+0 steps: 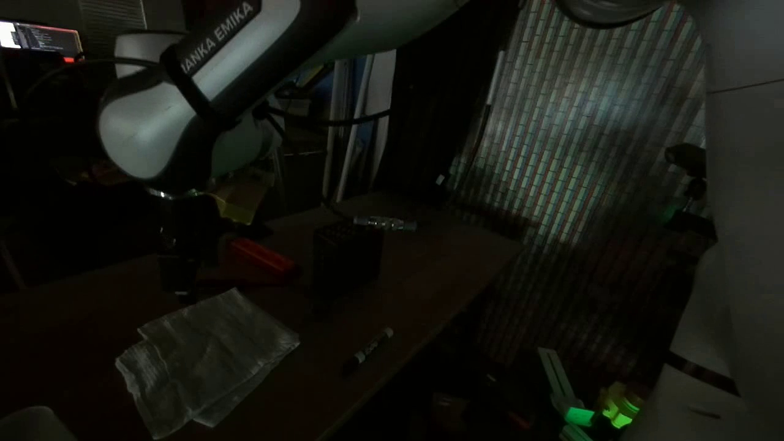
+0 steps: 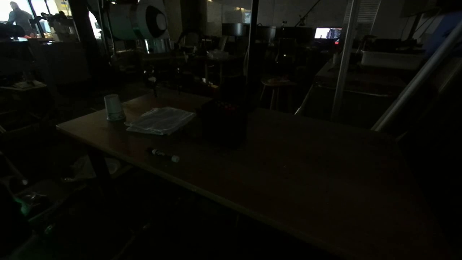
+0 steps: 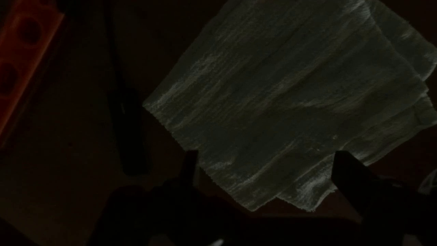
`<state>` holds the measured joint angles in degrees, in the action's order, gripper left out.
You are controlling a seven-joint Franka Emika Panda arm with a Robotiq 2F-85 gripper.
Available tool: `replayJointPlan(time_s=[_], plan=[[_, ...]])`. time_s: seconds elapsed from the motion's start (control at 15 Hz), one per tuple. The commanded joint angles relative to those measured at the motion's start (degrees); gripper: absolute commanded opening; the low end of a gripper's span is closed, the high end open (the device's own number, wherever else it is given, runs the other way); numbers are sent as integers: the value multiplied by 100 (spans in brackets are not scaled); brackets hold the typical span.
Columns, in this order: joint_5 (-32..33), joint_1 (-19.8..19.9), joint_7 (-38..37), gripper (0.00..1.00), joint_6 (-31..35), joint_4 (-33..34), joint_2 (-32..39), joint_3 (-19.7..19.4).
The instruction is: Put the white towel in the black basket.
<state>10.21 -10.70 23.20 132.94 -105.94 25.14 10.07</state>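
1. Basket (image 1: 347, 260), black and box-shaped, stands upright on the table (image 2: 306, 162), near the white towel (image 1: 211, 358) and apart from it. Its inside is too dark to read; in an exterior view small reddish spots show along its top, and whether they belong to it cannot be told.
2. Cup (image 2: 114, 107), pale, stands beside the towel, on the side away from the basket; its inside is hidden.
3. Towel, white-grey and folded in uneven layers, lies flat on the table in both exterior views, outside the basket.
4. Gripper (image 3: 266, 157): released, its two fingers (image 3: 346, 174) spread wide at one margin of the towel. In the wrist view the cloth fills much of the space between the fingertips and runs well past them; whether they touch it is too dark to tell.
5. Marker (image 1: 369, 350) lies near the towel, apart from it.
6. Dark rod-like thing (image 3: 128, 136) lies just beside one corner of the towel; farther out from the towel is a red bar (image 3: 20, 56) with round holes.
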Motion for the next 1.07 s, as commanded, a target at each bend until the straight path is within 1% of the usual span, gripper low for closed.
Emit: replayJointPlan(time_s=[0.0, 0.2, 0.47, 0.67, 0.73, 0.8, 1.0], plan=[[121, 107, 100, 100, 274, 414, 615, -37], [89, 161, 97, 100, 357, 610, 1059, -48], [-68, 232, 132, 100, 240, 752, 1570, 69], [-152, 248, 74, 100, 105, 695, 1661, 125], [-199, 269, 49, 75, 73, 608, 1601, 146], [-230, 282, 18, 74, 61, 529, 1518, 156], [-404, 342, -48, 51, -75, 275, 1169, 211]])
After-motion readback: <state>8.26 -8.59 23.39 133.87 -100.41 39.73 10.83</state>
